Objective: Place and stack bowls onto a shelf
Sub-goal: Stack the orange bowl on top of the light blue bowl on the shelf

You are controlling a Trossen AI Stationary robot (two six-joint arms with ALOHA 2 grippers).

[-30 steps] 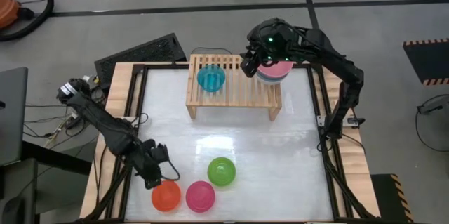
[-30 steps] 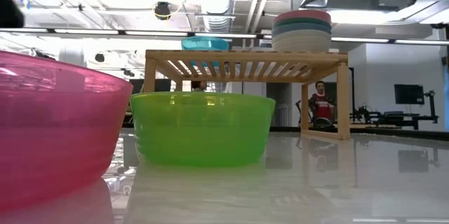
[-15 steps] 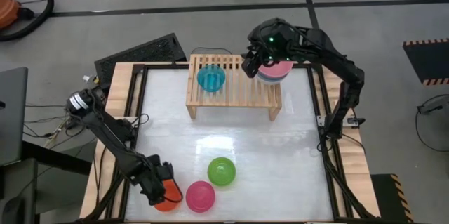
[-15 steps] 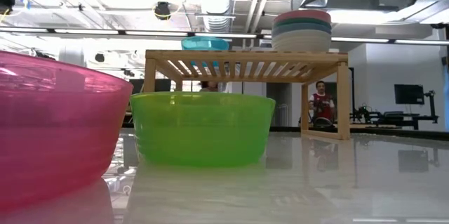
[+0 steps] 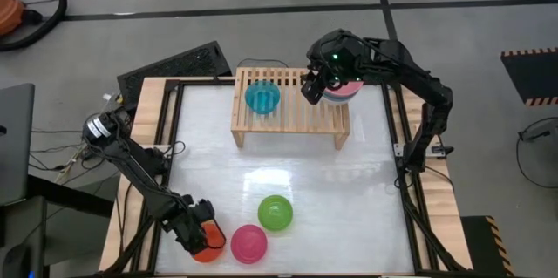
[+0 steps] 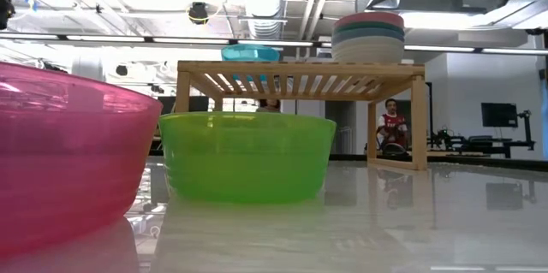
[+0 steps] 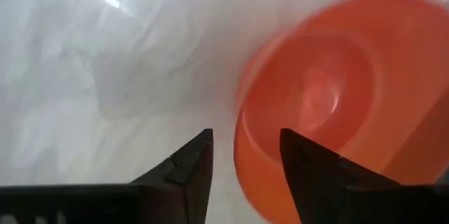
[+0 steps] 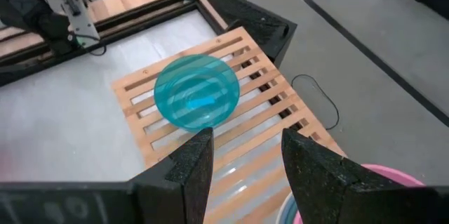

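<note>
A red-orange bowl (image 7: 330, 97) stands upright on the white table near its near-left corner, partly under my left gripper (image 5: 200, 231). That gripper (image 7: 245, 140) points down, open, with one finger outside the bowl's left rim and one inside. A magenta bowl (image 5: 248, 243) and a lime green bowl (image 5: 275, 213) rest on the table beside it. On the shelf (image 5: 292, 119) sit a cyan bowl (image 8: 196, 92) and a stack of larger bowls (image 6: 369, 38), pink on top. My right gripper (image 8: 247, 136) hovers open above the shelf between them, with nothing in it.
The table's dark frame rails (image 5: 166, 139) run along both sides. A large black box (image 5: 174, 64) lies beyond the far-left corner. In the low view a person (image 6: 393, 127) shows in the room behind the shelf. Bare white table (image 5: 288, 165) lies between shelf and loose bowls.
My left gripper has dropped and moved toward the table's near edge, coming down over the red-orange bowl's left rim, and its wrist has rolled somewhat. The bowls have stayed where they were.
</note>
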